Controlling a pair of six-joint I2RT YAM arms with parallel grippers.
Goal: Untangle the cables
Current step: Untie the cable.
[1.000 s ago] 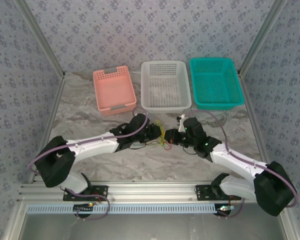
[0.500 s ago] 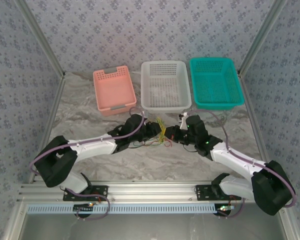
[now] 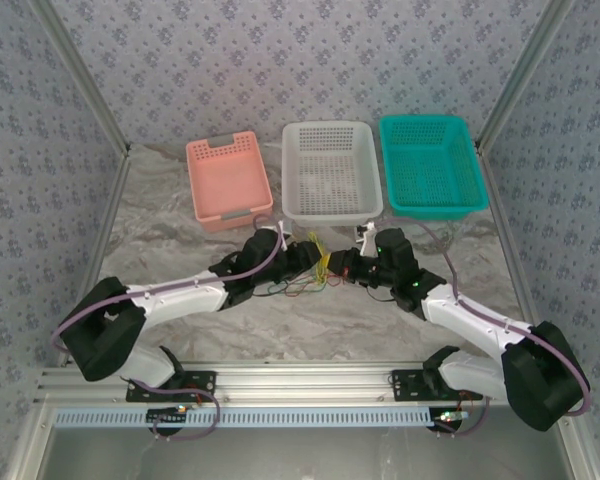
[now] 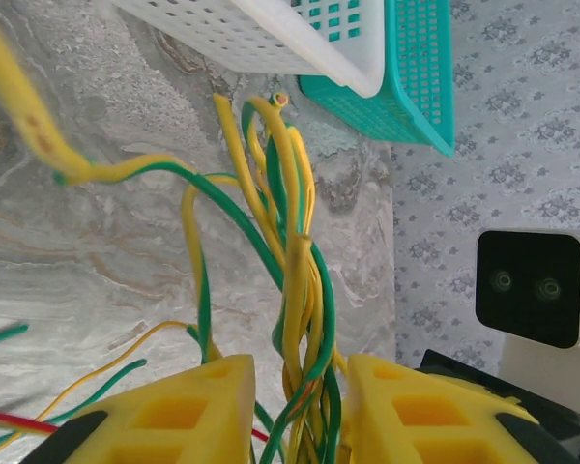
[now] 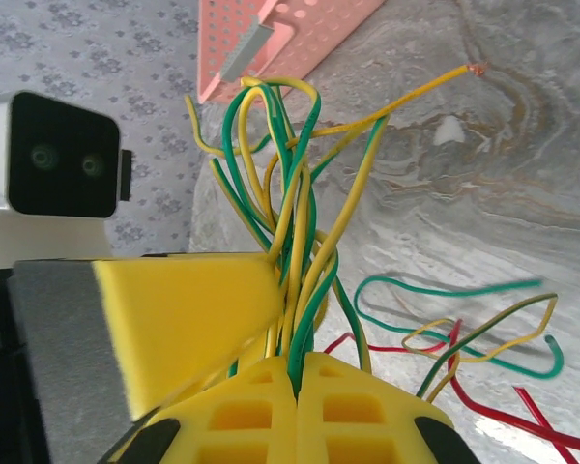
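Marbled table [image 3: 180,215], with pink basket [image 3: 228,180], white basket [image 3: 330,170] and teal basket [image 3: 430,165] at its 12 o'clock. My left gripper [image 4: 302,379] has jaws apart; the cables [image 4: 295,251] run up through the gap, can't tell if the pads touch them. My right gripper [image 5: 297,360] is clamped tight on that yellow-green bundle, strands fanning toward 12. Loose green, yellow and red loops lie at its 4 o'clock. Bundle's lower end is cut off at the frame edge. From above, the strands are too small to separate.
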